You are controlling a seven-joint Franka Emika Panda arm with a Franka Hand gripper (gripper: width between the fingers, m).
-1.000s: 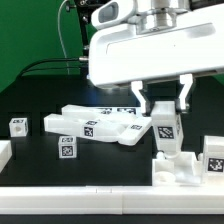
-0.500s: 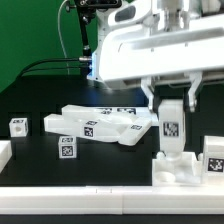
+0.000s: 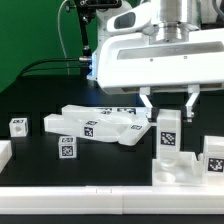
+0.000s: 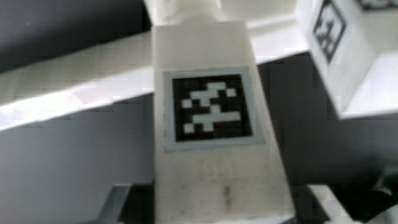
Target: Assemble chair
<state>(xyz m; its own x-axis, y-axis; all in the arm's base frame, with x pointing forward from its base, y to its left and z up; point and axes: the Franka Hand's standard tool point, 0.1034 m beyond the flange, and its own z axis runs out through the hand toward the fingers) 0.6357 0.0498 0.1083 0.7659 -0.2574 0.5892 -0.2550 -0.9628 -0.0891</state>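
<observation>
We see the gripper (image 3: 169,108) closed on the upper end of a tall white block (image 3: 168,135) of the chair kit, one finger on each side. The block stands upright straight below the hand, and its face bears a black-and-white square tag (image 4: 208,105). Its lower end meets a blocky white base piece (image 3: 178,170); we cannot tell whether it is seated. Near the hand, toward the exterior view's left, lie flat tagged slabs (image 3: 100,125).
</observation>
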